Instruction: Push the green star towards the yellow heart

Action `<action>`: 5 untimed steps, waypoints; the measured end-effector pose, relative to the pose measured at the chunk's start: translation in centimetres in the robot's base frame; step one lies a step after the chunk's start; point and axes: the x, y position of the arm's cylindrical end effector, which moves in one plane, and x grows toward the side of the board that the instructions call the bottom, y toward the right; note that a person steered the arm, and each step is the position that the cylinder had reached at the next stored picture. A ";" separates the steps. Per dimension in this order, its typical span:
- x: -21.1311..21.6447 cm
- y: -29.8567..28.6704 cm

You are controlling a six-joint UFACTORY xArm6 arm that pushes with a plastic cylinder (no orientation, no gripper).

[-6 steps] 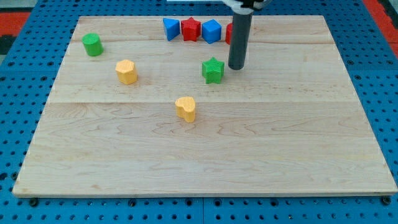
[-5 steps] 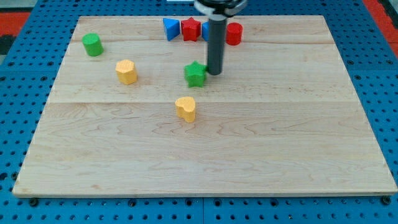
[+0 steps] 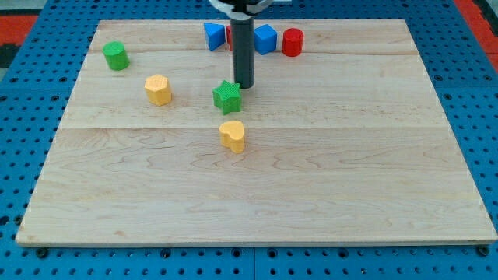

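Status: well along, not finished. Green star [image 3: 227, 97] lies near the board's centre, close above the yellow heart [image 3: 232, 135], a small gap remaining. My tip [image 3: 244, 85], a bare rod holding nothing, sits at the star's two o'clock, touching or nearly so.

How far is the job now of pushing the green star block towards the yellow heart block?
Done: the green star block already sits close to the yellow heart block, just above it in the view, with a narrow strip of bare wooden board between them. In hand: my tip stands at the star's upper right edge, seemingly touching it. Left: a short push down the view to close that gap.
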 end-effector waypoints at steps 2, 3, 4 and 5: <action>-1.9 -0.9; -0.6 -6.0; -0.2 -7.1; 1.9 -4.1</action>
